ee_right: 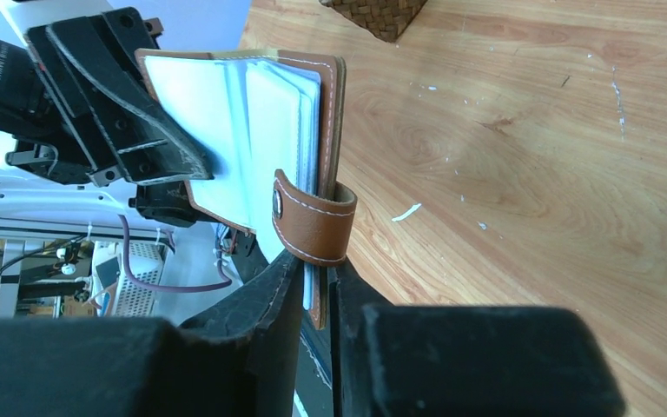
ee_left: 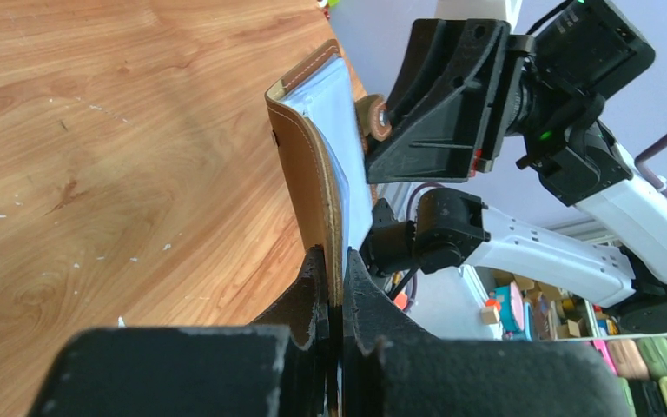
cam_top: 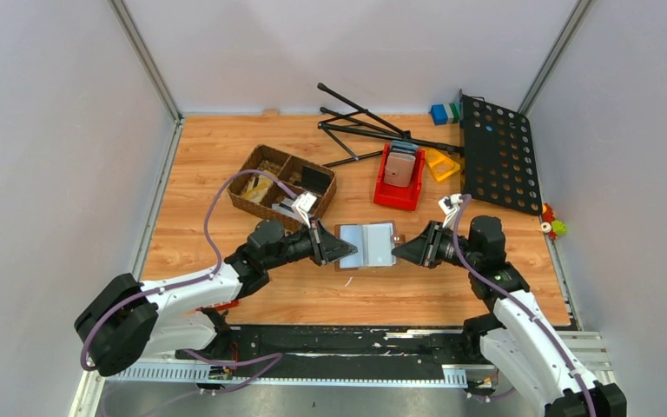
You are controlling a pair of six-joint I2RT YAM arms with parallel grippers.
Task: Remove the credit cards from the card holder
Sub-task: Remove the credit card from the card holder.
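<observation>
The brown leather card holder (cam_top: 366,245) hangs open like a book above the table, between my two grippers. Its pale silvery sleeves (ee_right: 252,122) face up. The credit cards are hidden; I cannot tell any apart from the sleeves. My left gripper (cam_top: 340,249) is shut on the holder's left edge, its fingertips (ee_left: 320,269) pressed on the leather cover (ee_left: 313,174). My right gripper (cam_top: 404,250) is closed round the right edge just under the tab clasp (ee_right: 313,221), with leather and sleeve between its fingers (ee_right: 291,278).
A wicker basket (cam_top: 282,182) with compartments stands behind the left gripper. A red bin (cam_top: 399,187) holding a pinkish slab lies behind the holder. Black tripod legs (cam_top: 365,130), a yellow piece (cam_top: 441,163) and a black perforated panel (cam_top: 499,156) are at the back right.
</observation>
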